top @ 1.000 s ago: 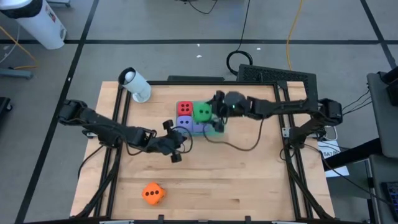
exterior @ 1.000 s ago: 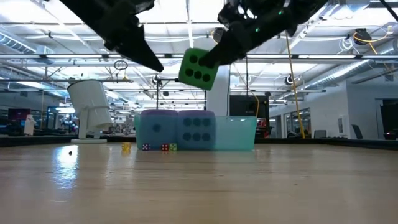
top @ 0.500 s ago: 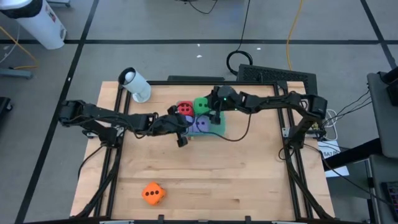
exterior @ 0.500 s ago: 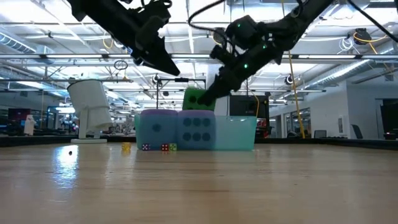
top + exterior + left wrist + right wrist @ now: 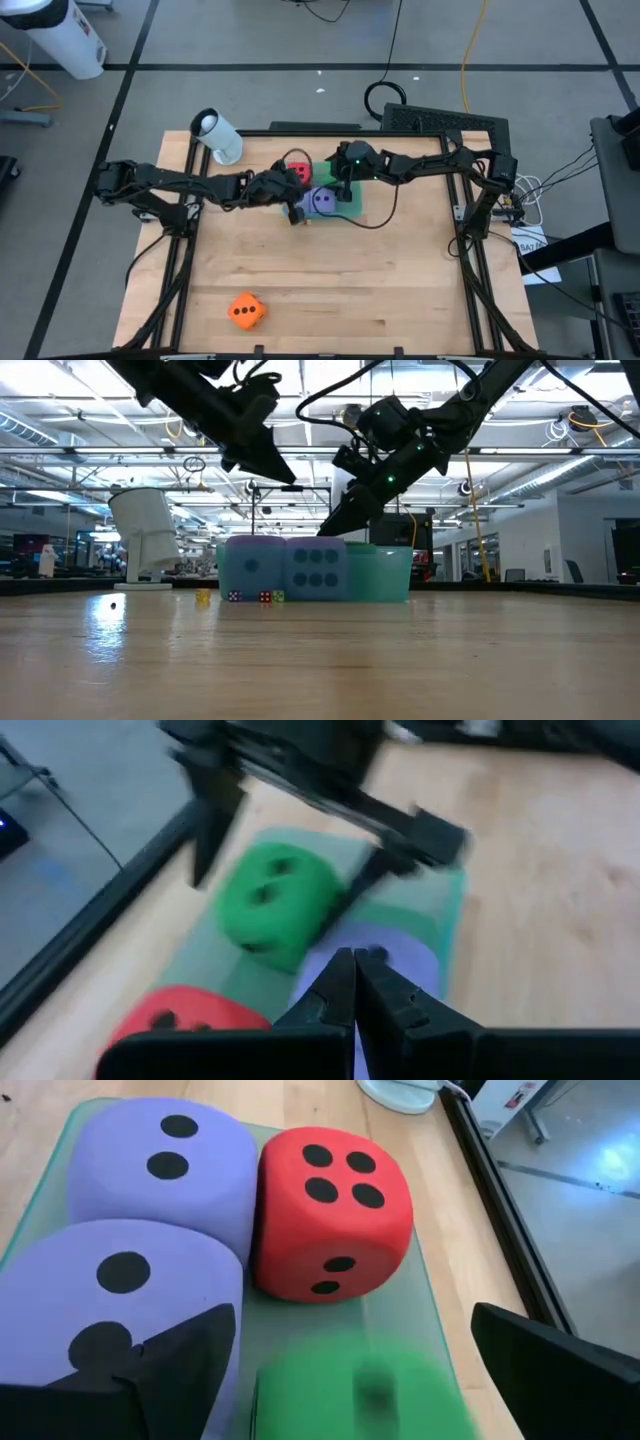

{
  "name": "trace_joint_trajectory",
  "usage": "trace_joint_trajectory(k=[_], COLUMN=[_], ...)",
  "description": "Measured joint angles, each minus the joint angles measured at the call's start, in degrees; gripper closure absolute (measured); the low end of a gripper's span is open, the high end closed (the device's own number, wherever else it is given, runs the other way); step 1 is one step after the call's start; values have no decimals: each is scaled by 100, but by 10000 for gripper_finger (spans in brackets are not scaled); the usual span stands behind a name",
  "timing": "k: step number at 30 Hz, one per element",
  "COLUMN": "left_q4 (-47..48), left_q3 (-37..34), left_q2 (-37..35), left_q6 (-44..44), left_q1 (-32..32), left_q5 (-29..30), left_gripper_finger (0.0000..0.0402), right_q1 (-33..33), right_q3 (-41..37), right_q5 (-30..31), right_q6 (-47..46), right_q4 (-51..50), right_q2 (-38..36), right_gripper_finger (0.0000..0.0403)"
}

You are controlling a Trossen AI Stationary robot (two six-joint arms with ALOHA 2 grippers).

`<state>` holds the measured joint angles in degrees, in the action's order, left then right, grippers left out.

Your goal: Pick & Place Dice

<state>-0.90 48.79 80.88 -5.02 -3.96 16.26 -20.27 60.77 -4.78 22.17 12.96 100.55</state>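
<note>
The orange die (image 5: pixel 246 311) sits alone near the front edge of the desk (image 5: pixel 400 290), well apart from everything else and not yet picked, so the job looks one die short. Further in, the left pincer (image 5: pixel 292 208) hangs over the near side of the tray, its fingers pressed together and holding nothing; it hovers close above the two purple-blue dice (image 5: pixel 150 1230), and a careless sweep from there could knock one off the teal tray (image 5: pixel 395 1340). The red die (image 5: pixel 333 1210) sits on the tray touching the purple-blue pair. The green die (image 5: pixel 272 903) is down at the tray beside the red one, between the spread fingers of the right pincer (image 5: pixel 345 184), which no longer seem to pinch it. The risk I see: a finger dragging the soft cube as that arm lifts, tipping it off the tray or into its neighbours. With both arms crowded over one spot, they could also brush each other.
</note>
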Motion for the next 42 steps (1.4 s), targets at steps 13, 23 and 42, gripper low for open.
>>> trace_joint_trajectory(k=[13,23,42], left_q4=[365,823,1030], left_q3=[0,-527,-1760], left_q2=[79,-105,-704], left_q6=[-240,-889,-2030], left_q1=[-302,-309,-1260], left_q5=[45,1220,303], left_gripper_finger=[397,398,396], right_q1=[67,-118,-420], right_q3=[-1,-129,-507], right_q5=[746,1100,532], right_q6=[-213,-1197,-1850], right_q4=[-281,-2250,-2472], right_q2=[-1023,-2071,-1673], right_gripper_finger=[10,165,401])
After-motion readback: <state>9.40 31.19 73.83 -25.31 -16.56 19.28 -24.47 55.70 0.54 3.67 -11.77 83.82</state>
